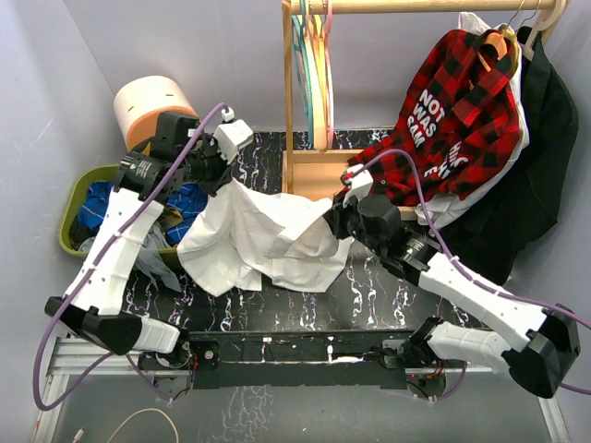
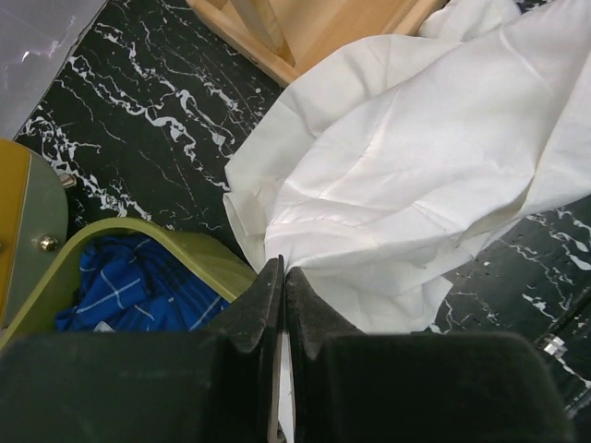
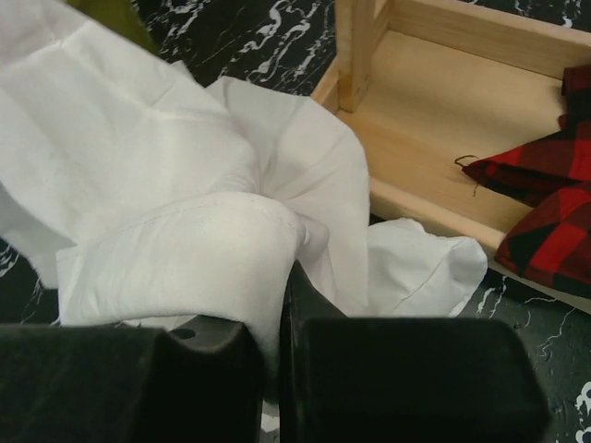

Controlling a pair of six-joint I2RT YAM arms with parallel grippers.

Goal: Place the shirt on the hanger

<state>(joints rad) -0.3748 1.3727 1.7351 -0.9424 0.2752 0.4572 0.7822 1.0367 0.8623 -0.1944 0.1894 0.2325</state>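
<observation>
The white shirt (image 1: pixel 263 235) hangs bunched between my two grippers above the black marbled table. My left gripper (image 1: pixel 224 175) is shut on its upper left edge; in the left wrist view (image 2: pixel 282 272) the cloth (image 2: pixel 406 175) runs out from between the closed fingers. My right gripper (image 1: pixel 334 220) is shut on the shirt's right side; in the right wrist view (image 3: pixel 282 277) a fold of cloth (image 3: pixel 175 249) drapes over the left finger. A pink hanger (image 1: pixel 326 65) hangs among other hangers on the wooden rack rail at top centre.
A wooden rack base (image 1: pixel 319 175) stands behind the shirt. A red-and-black plaid shirt (image 1: pixel 457 111) and a dark garment (image 1: pixel 545 129) hang at right. A green basket (image 1: pixel 78 198) with blue checked cloth (image 2: pixel 138 291) sits at left, beside an orange-and-cream cylinder (image 1: pixel 148 106).
</observation>
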